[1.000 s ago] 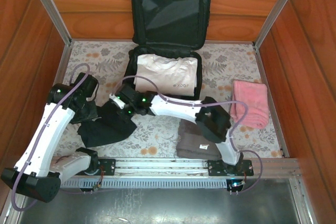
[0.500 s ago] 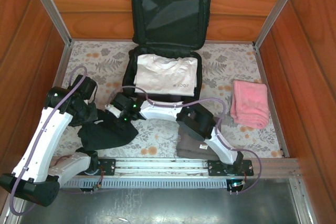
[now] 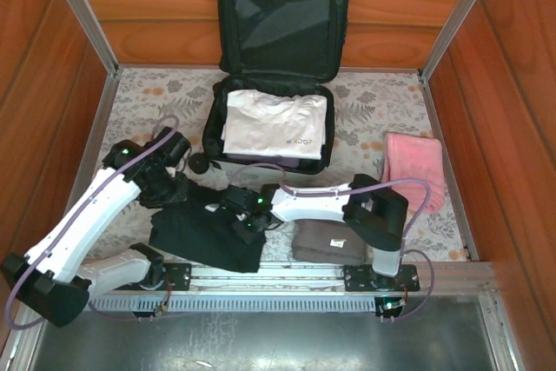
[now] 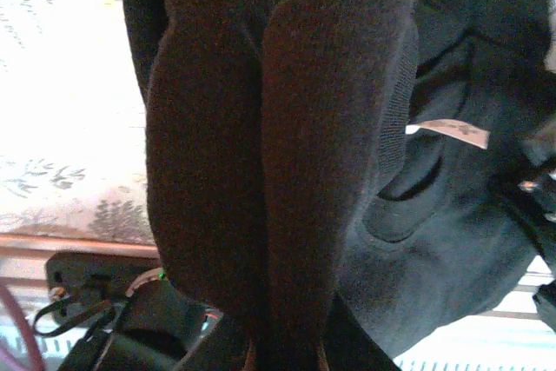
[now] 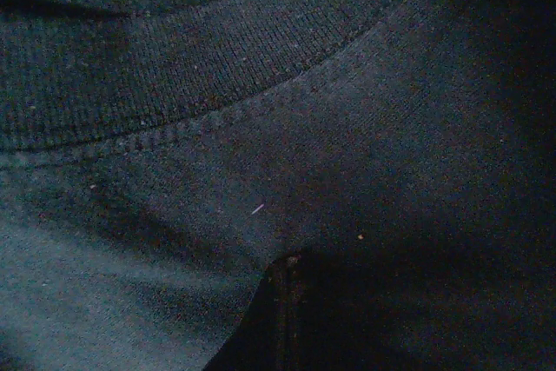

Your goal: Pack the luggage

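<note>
My left gripper point(image 3: 182, 193) clenches a bunched fold of the limp black sweatshirt point(image 3: 204, 236) on the near worktop point(image 3: 148, 102). My right gripper point(image 3: 241, 220) is pinched closed against the same cloth. Beyond, the open luggage point(image 3: 278, 32) leans on the back wall. It looks rigid and probably slick, best taken by the lid's rim.

Floral-patterned table point(image 3: 382, 110). Against far edge, centre: open luggage point(image 3: 278, 28). Beside right edge: folded pink towel point(image 3: 413, 171). At near edge: folded brown cloth point(image 3: 321, 241). Toward near-left corner: spread black garment point(image 3: 204, 236).
</note>
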You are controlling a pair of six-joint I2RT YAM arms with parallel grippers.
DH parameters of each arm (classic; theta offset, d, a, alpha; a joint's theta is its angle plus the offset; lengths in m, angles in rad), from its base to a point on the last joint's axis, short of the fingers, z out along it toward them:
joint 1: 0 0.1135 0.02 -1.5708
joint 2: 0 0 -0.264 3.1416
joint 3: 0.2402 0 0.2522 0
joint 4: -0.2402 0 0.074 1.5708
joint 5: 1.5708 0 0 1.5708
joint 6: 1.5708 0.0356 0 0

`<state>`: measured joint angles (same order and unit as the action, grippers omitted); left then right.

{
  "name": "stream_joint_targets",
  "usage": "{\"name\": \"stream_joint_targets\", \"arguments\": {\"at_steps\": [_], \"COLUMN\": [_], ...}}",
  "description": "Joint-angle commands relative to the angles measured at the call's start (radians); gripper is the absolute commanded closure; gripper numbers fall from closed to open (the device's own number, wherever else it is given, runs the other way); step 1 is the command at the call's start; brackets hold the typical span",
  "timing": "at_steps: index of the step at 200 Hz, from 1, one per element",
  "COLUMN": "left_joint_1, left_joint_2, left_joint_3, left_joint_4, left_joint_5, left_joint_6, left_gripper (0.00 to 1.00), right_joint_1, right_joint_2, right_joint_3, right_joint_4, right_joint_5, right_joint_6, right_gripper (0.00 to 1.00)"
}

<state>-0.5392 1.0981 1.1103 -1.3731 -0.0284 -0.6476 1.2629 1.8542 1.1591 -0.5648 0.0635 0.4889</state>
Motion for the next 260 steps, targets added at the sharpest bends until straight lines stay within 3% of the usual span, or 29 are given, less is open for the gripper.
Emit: {"name": "stream_joint_targets", "arguments": {"at_steps": [1,39,65,94,129,196,260], "left_joint_1": [-0.029,-0.03,-0.029,-0.024,-0.021,-0.013,-0.005], "left_joint_2": [0.047,0.129,0.154,0.146,0.126,0.072,0.019], "left_joint_3": [-0.029,-0.077,-0.118,-0.187,-0.264,-0.361,-0.442], "left_joint_4": [0.104,0.211,0.216,0.236,0.304,0.367,0.425], "left_joint_5": [0.019,-0.009,-0.118,-0.185,-0.18,-0.196,-0.173], "left_joint_6": [-0.021,-0.013,-0.046,-0.101,-0.15,-0.223,-0.285], "left_gripper": [1.0,1.0,1.0,1.0,1.0,1.0,1.0], "right_joint_1": [-0.017,-0.057,-0.061,-0.062,-0.071,-0.123,-0.158], "right_joint_2": [-0.023,-0.072,-0.139,-0.288,-0.347,-0.208,-0.024], "right_joint_3": [-0.086,-0.088,-0.037,-0.071,-0.169,-0.157,-0.123], "right_joint_4": [-0.182,-0.195,-0.253,-0.27,-0.155,-0.008,0.102], "right_joint_5": [0.181,0.339,0.364,0.328,0.261,0.261,0.185], "right_joint_6": [0.132,0.075,0.062,0.167,0.275,0.339,0.314], "right_gripper": [1.0,0.87,0.5,0.37,0.34,0.23,0.22]}}
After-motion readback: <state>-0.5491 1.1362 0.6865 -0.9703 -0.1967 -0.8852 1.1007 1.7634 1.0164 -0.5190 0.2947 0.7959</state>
